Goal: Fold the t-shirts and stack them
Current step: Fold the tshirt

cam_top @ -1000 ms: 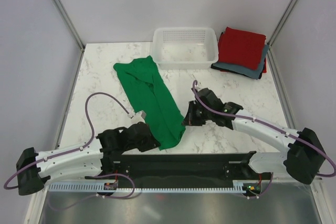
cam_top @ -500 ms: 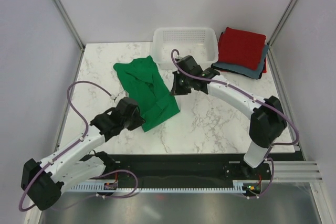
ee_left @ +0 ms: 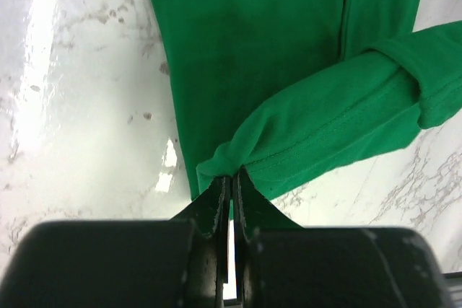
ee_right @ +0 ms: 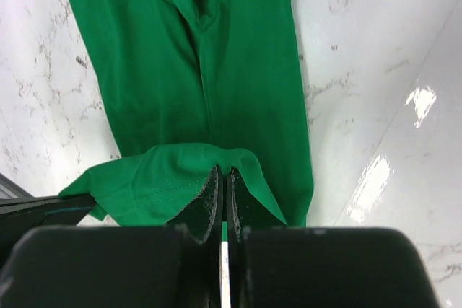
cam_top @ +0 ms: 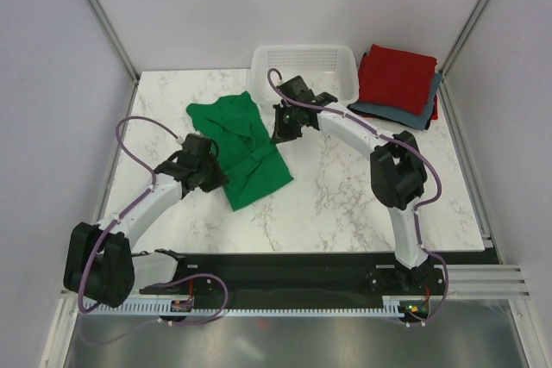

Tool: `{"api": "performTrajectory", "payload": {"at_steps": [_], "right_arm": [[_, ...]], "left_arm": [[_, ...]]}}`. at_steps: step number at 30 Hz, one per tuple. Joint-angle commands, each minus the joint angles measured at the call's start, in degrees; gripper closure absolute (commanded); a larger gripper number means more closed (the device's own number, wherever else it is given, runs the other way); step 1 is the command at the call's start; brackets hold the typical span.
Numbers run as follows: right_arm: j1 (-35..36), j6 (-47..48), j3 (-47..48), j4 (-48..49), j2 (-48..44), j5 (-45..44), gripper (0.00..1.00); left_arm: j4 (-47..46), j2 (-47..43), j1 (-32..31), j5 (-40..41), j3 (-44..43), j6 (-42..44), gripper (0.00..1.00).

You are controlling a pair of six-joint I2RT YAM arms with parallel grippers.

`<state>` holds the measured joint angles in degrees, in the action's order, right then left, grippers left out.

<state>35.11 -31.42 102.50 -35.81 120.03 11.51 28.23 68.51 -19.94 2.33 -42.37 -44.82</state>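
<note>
The bright green t-shirt (cam_top: 246, 148) lies on the marble table, its near end lifted and doubled back over the rest. My left gripper (cam_top: 217, 175) is shut on the hem's left corner (ee_left: 229, 165). My right gripper (cam_top: 278, 131) is shut on the hem's right corner (ee_right: 225, 160). Both hold the hem above the long folded body (ee_right: 195, 70). The red t-shirt (cam_top: 398, 75) lies folded on top of the grey-blue one (cam_top: 392, 112) at the back right.
A white mesh basket (cam_top: 304, 75) stands at the back, just behind the right wrist. Grey walls close in the table on three sides. A black rail (cam_top: 293, 273) runs along the near edge.
Both grippers have carried the shirt's near hem away from the front edge toward the back, folding it over the body. The shirt now looks much shorter.
</note>
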Motion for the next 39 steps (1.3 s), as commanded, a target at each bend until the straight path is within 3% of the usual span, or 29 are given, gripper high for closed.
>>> {"api": "performTrajectory", "payload": {"at_steps": [1,10,23,32,39], "right_arm": [[-1.0,1.4,6.4,-0.3,2.6,1.2,1.0],[-2.6,1.6,14.1,0.1,9.4,3.2,1.0],[-2.9,1.9,19.1,3.7,13.9,3.8,1.0],[-3.4,2.1,19.5,5.3,14.8,3.7,1.0],[-3.5,1.5,19.9,6.0,16.9,3.8,0.99]], "left_arm": [[-4.9,3.5,3.3,-4.3,-2.9,5.2,0.98],[-8.5,12.0,9.0,-9.2,-5.8,7.2,0.98],[-9.1,13.8,12.6,-10.1,-7.0,8.3,0.98],[-8.8,15.9,14.8,-11.7,-9.4,9.1,0.97],[-10.0,21.0,16.5,-13.5,-11.2,9.0,0.9]]}}
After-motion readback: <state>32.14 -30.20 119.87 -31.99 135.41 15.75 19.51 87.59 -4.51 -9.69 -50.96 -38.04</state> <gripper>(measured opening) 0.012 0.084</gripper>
